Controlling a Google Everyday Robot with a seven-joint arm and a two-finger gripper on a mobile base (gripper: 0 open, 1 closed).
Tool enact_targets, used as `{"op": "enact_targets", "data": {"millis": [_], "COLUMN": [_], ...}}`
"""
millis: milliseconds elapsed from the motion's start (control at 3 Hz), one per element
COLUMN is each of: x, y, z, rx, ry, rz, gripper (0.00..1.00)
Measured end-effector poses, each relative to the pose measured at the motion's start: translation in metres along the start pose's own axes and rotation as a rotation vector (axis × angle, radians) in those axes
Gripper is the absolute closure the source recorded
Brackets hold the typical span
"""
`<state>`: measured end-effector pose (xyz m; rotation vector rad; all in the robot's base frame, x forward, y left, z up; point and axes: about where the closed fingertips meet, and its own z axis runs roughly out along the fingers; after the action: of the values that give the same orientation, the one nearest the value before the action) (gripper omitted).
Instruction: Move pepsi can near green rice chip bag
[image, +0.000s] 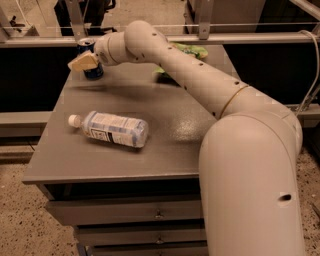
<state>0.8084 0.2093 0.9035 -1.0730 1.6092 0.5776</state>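
Note:
The pepsi can stands upright at the far left corner of the grey table, its silver top showing. My gripper is at the can, with a tan part of it in front of the can's near side. The green rice chip bag lies at the far edge of the table, right of the can. My arm crosses in front of it and hides most of it.
A clear plastic bottle with a white cap lies on its side on the left middle of the table. Drawers sit under the tabletop. Metal rails run behind the table. My large arm fills the right foreground.

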Motion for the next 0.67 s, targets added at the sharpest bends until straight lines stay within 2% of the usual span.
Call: {"op": "enact_targets", "data": {"millis": [333, 667], "x": [-0.001, -0.012], "y": [0.000, 0.000], "z": [-0.005, -0.028], "rx": [-0.008, -0.010], "ry": [-0.008, -0.040], "rz": [0.023, 0.040], "gripper": [0.48, 0.72]}}
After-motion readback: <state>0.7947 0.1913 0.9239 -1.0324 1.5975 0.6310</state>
